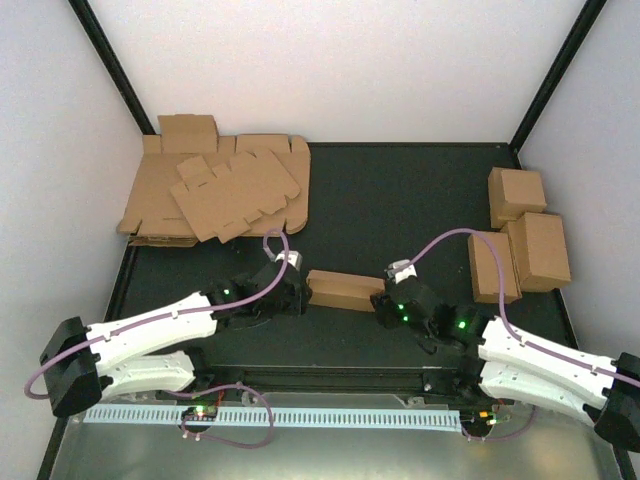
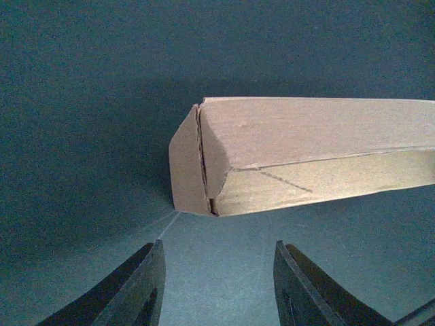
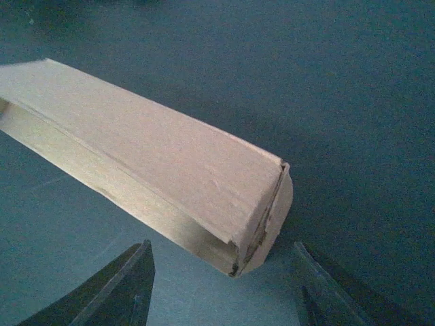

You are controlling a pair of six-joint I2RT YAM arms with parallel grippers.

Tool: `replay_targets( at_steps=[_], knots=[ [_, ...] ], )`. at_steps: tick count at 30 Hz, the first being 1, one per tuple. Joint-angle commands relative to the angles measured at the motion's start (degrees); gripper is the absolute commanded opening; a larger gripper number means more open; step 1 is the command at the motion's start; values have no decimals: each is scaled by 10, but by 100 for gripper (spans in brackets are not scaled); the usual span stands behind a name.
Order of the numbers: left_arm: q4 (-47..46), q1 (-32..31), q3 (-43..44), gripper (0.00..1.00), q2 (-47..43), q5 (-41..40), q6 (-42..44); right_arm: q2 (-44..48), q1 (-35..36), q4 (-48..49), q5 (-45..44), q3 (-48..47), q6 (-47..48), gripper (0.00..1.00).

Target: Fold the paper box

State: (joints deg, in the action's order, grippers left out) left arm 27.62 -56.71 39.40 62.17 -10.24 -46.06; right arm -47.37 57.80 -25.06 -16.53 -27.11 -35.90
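The paper box [image 1: 345, 290] lies folded into a long brown oblong on the dark mat, between the two arms. My left gripper [image 1: 296, 290] sits just off its left end, open, with only mat between the fingers. In the left wrist view the box's closed end [image 2: 197, 166] lies a little beyond the gripper [image 2: 219, 272]. My right gripper [image 1: 385, 302] stands at the box's right end, open. In the right wrist view that end of the box [image 3: 265, 204] reaches down between the spread fingertips of the gripper [image 3: 221, 278] without touching either.
A thick heap of flat brown blanks [image 1: 220, 190] fills the back left corner. Three folded boxes [image 1: 520, 240] stand at the right edge. A white perforated rail [image 1: 280, 415] runs along the near edge by the arm bases.
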Motion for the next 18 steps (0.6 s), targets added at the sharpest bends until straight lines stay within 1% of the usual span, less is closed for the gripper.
replay_targets(
  at_steps=[1, 3, 8, 10, 12, 13, 15, 17, 18],
  knots=[
    [4, 5, 26, 48, -36, 3, 20, 18, 4, -27, -3, -35, 13, 60],
    [-2, 9, 21, 51, -54, 0, 27, 25, 3, -37, -10, -42, 16, 62],
    [-8, 30, 14, 59, -110, -7, 44, 39, 3, -64, -29, -63, 21, 63],
    [2, 47, 18, 66, -129, -3, 55, 41, 2, -75, -37, -76, 24, 65],
    [8, 70, 23, 75, -142, 17, 67, 41, -3, -90, -42, -94, 29, 68],
    [6, 90, 23, 79, -145, 37, 72, 39, -9, -93, -39, -104, 33, 69],
    [-9, 134, 21, 82, -148, 100, 80, 31, -29, -103, -19, -127, 45, 72],
    [-38, 178, 10, 86, -147, 178, 83, 18, -67, -110, 28, -148, 59, 74],
    [-54, 195, 6, 90, -146, 215, 84, 12, -91, -111, 61, -156, 67, 74]
  ],
)
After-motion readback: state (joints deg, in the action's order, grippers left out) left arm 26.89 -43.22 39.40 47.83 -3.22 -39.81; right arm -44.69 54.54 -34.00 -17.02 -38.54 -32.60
